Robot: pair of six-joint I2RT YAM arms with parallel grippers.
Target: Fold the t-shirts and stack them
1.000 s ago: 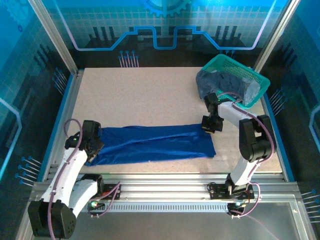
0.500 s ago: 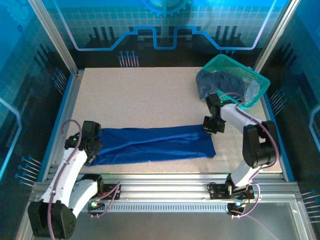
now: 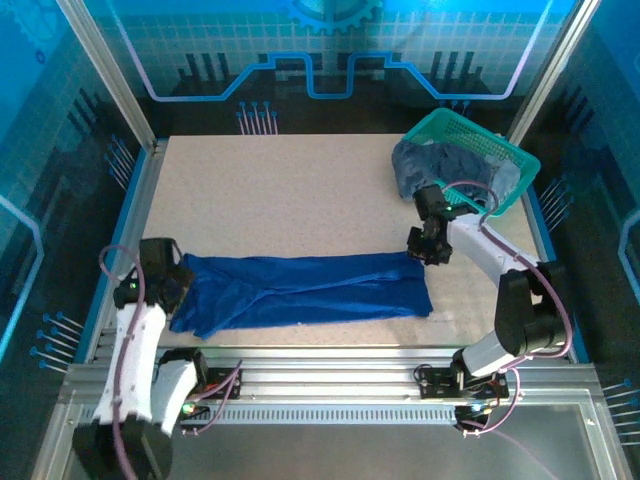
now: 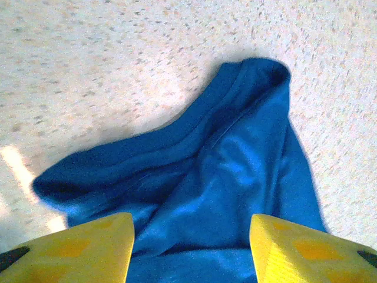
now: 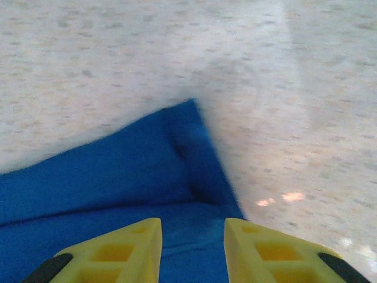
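Note:
A royal blue t-shirt (image 3: 310,290) lies folded into a long strip across the near part of the table. My left gripper (image 3: 170,288) hovers at the strip's rumpled left end, open. In the left wrist view its yellow fingers (image 4: 88,244) stand wide apart over bunched blue cloth (image 4: 235,171). My right gripper (image 3: 422,250) is at the strip's far right corner. There its fingers (image 5: 259,250) are apart, open, with the cloth corner (image 5: 177,153) lying just ahead of and beneath them. Duller grey-blue t-shirts (image 3: 430,165) are heaped in the basket.
The teal mesh basket (image 3: 508,150) sits tilted at the back right corner, close behind the right arm. Blue rails (image 3: 135,210) run along the table's sides, and a metal frame (image 3: 320,385) borders the near edge. Bare speckled tabletop (image 3: 290,190) spreads behind the strip.
My left arm has swung outward to the left, and the shirt's left end now looks more rumpled. My right gripper has risen slightly above the far right corner of the strip.

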